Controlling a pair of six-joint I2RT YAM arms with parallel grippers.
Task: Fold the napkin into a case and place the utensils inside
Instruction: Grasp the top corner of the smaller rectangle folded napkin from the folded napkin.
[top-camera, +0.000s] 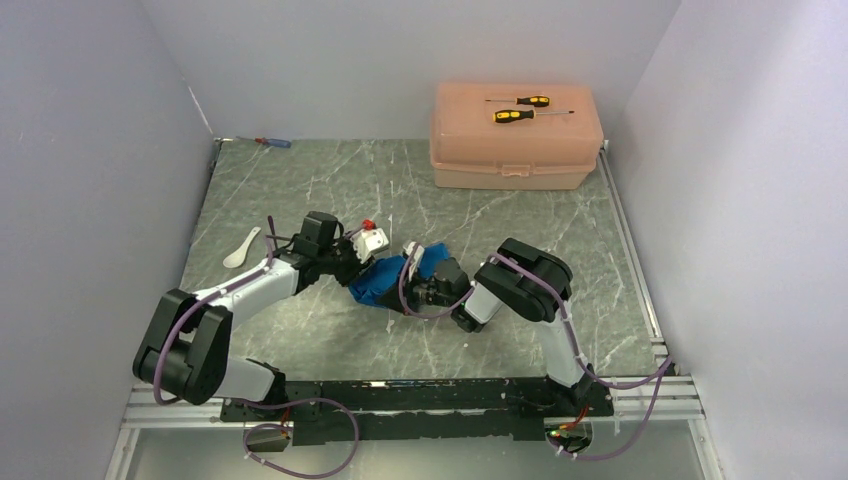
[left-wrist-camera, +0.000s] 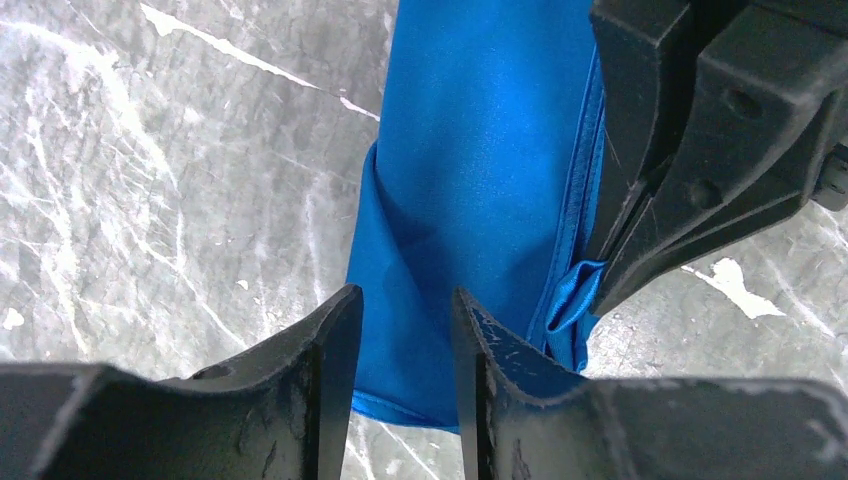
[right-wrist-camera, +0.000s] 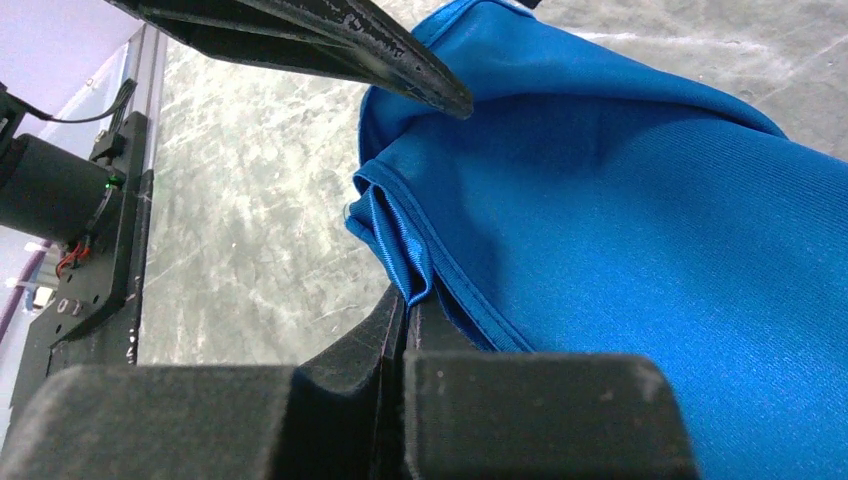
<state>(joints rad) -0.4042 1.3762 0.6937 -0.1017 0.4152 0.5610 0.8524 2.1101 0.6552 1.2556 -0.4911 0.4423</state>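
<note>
Napkin (left-wrist-camera: 480, 150) first: we see the bright blue cloth lying near the middle of the grey marbled table (top-camera: 300, 190), between the two arms. It is gathered into a longish strip with layers lapping over one another and a shiny hem running along one side.

At that hem the right gripper (right-wrist-camera: 405, 305) has its fingers pressed together, pinching a small bunched fold of the cloth's edge. From the left wrist we see the same black tip biting that bunch at the strip's side.

The left gripper (left-wrist-camera: 405, 305) stands over the near end of the strip with its fingers parted. Blue cloth shows in the gap between them, but we cannot tell whether they touch the cloth or hang just above it. The two grippers are close together, one fingertip of the left reaching over the cloth in the right wrist view.

Further out, a white spoon (top-camera: 240, 249) lies on the table to the left of the left arm, well apart from the napkin. We cannot make out the fork.

At the far right of the table sits a peach plastic box (top-camera: 515, 155), with two yellow-and-black screwdrivers (top-camera: 520, 108) lying on its lid. A small blue-and-red screwdriver (top-camera: 272, 142) lies at the far left edge.
</note>
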